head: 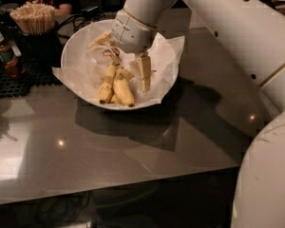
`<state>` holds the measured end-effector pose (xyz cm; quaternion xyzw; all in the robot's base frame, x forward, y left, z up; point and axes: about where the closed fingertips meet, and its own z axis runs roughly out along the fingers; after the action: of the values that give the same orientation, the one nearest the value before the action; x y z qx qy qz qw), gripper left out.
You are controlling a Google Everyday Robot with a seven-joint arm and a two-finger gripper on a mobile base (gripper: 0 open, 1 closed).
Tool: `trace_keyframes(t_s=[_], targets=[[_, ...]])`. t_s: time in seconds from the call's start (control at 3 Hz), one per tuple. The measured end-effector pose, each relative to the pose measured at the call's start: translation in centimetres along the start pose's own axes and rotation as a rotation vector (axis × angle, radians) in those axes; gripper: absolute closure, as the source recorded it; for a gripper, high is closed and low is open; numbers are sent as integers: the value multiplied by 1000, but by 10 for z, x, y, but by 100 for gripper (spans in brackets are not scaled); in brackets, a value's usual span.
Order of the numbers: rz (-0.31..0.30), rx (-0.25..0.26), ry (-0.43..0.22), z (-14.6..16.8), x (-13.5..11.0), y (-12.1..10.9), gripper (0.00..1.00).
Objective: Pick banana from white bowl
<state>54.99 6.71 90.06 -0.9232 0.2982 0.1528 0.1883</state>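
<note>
The white bowl [76, 44], lined with crinkled white paper, stands at the back of the table. Yellow bananas lie in its near part. The plump banana [124, 91] with a dark tip lies on the right, and a slimmer flecked one [106, 85] lies beside it on the left. My gripper [129, 73] hangs over the bowl from the white arm, pointing down just above the bananas' stem ends. It is open, with one beige finger [144, 74] to the right of the plump banana, and it holds nothing.
A dark cup of wooden sticks [34, 18] and a small sauce bottle [4, 55] stand on a black mat left of the bowl. My large white arm [237, 37] crosses the right side. The table's front edge [109, 186] runs along the bottom.
</note>
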Motion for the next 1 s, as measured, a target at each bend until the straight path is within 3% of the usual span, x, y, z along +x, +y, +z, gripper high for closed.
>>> trace_keyframes(t_s=[0.33, 0.67, 1.0], targets=[[-24, -8, 55, -14, 6, -13, 0], [-39, 8, 61, -16, 11, -22, 0], [-32, 19, 19, -4, 13, -19, 0]])
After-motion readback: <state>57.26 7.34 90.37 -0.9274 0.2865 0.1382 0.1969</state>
